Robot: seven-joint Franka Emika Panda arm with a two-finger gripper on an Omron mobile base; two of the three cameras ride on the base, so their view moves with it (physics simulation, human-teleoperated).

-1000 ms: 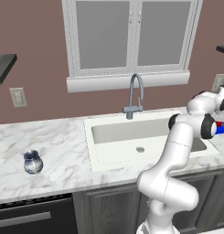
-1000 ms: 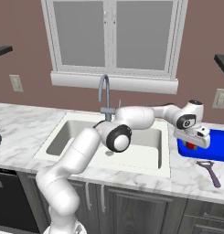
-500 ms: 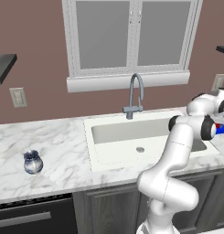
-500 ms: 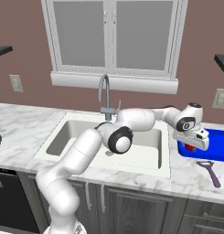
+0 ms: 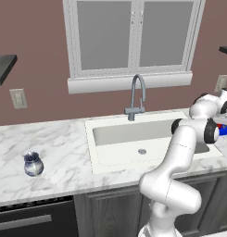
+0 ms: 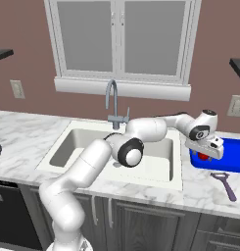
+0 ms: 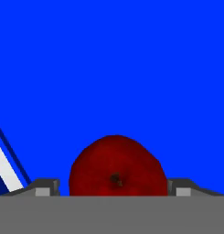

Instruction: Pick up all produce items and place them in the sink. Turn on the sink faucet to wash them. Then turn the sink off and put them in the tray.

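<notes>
My gripper [image 6: 205, 154] hangs low over the left end of the blue tray [image 6: 229, 159], right of the sink [image 6: 92, 147]. In the hand view the red fruit [image 7: 118, 167] lies on the tray floor [image 7: 131, 68] between my fingertips [image 7: 45, 187], with a small gap at the left one, so the gripper [image 7: 115, 187] is open. A bit of the red fruit [image 6: 204, 157] shows under the hand from the right base. The left base view has the gripper [image 5: 223, 121] at the far right edge over the tray [image 5: 224, 131]. The faucet [image 6: 113, 100] stands behind the basin, with no water showing.
A small blue-and-white jar [image 5: 33, 164] stands on the marble counter far to the left of the sink [image 5: 138, 139]. A purple-handled peeler [image 6: 224, 184] lies on the counter just in front of the tray. The faucet [image 5: 135, 95] rises under the window.
</notes>
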